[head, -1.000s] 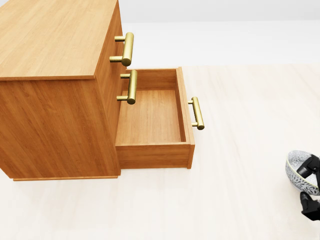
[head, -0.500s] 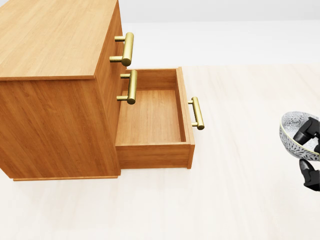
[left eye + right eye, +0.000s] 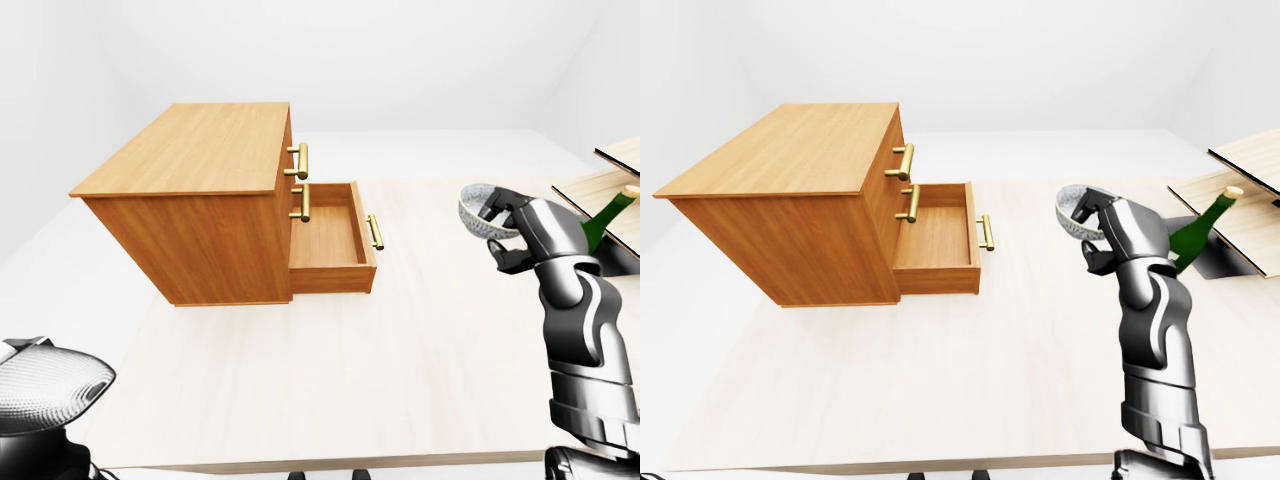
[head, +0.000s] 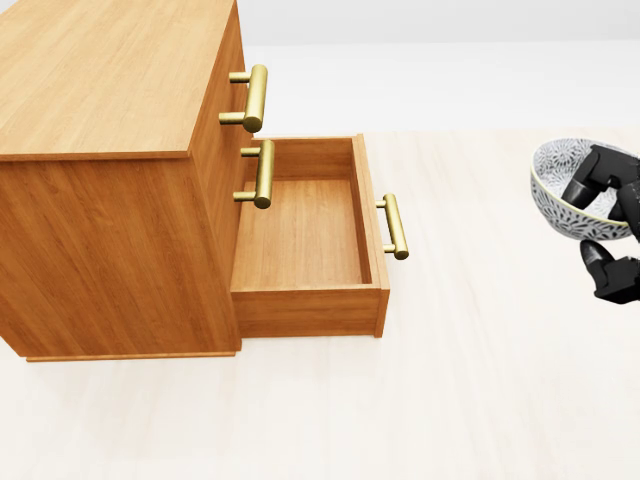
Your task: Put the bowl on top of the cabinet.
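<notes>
Head view puts my right hand point(image 3: 518, 228), fingers closed on the bowl point(image 4: 556, 190) rim, at right; the cabinet point(image 4: 100, 70) top lies well left, past the open drawer point(image 4: 300, 230).

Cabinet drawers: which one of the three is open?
The lowest drawer is pulled out, its brass handle farthest right in the head view; the two above it are shut.

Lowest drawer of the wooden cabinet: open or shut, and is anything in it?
Open and empty: the lowest drawer is pulled out of the wooden cabinet, its brass handle standing clear, and its wooden floor is bare.
</notes>
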